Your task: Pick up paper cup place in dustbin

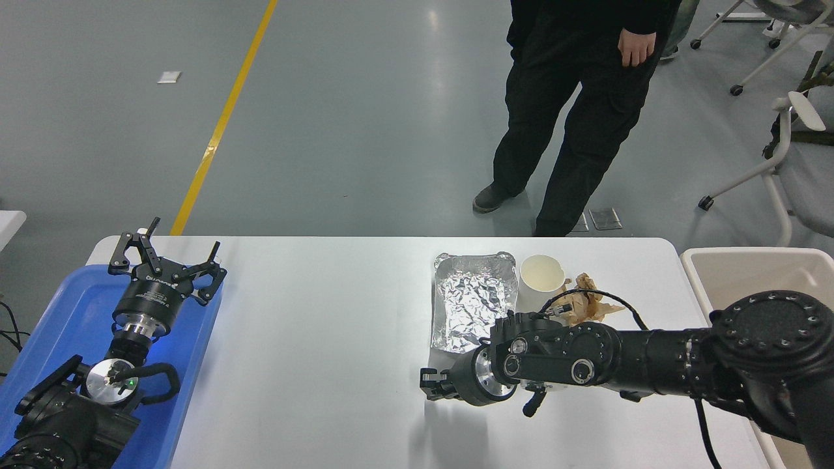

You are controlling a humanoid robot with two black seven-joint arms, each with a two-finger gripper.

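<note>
The cup [541, 281] stands hemmed in: foil tray [472, 299] touching or just beside it on the left, brown wad [584, 301] on the right, the right arm [625, 365] lying across its near side. From above and from the far side it is open. The bin [749, 277] (off the table's right edge) gapes open-topped. The table [313, 339] is bare between the tray and the blue tray [58, 326].
</note>
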